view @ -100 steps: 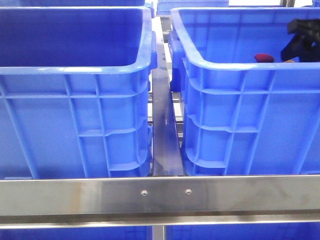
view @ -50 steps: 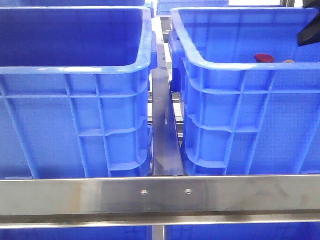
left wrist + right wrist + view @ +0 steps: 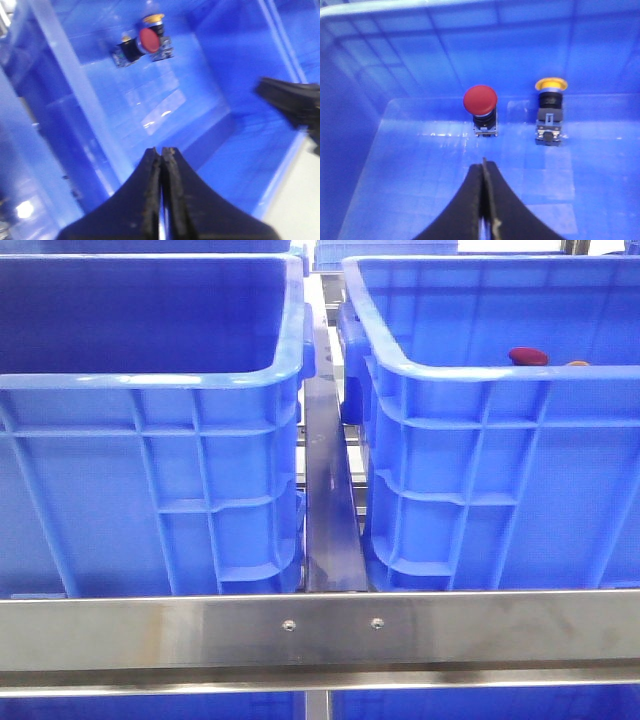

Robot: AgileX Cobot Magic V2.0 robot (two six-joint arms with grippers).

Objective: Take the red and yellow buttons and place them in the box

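**Lining up on two buttons standing on a crate floor**

Looking down the right wrist view, you see the right hand [image 3: 483, 167] nearest, its fingers pressed together and holding nothing. Straight beyond it at twelve o'clock stands the red button [image 3: 480, 99], upright on its dark base, cap facing you. The yellow button [image 3: 551, 84] stands just beside it at about one o'clock, apart from it, also upright. Both sit near the far wall of the blue crate [image 3: 380, 30].

In the left wrist view, your left hand [image 3: 161, 152] is likewise closed and empty. From there the buttons lie well off at about twelve o'clock, the red cap [image 3: 148, 40] in front of the yellow one [image 3: 153, 18]. The dark shape at three o'clock is probably the other arm.

In the front view, only the cap tops show over the rim of the right-hand crate [image 3: 470, 370]; the left-hand crate [image 3: 150, 380] shows no contents.

The right hand looks nearer and squarer to the red button, so you would open it first, then advance straight ahead.
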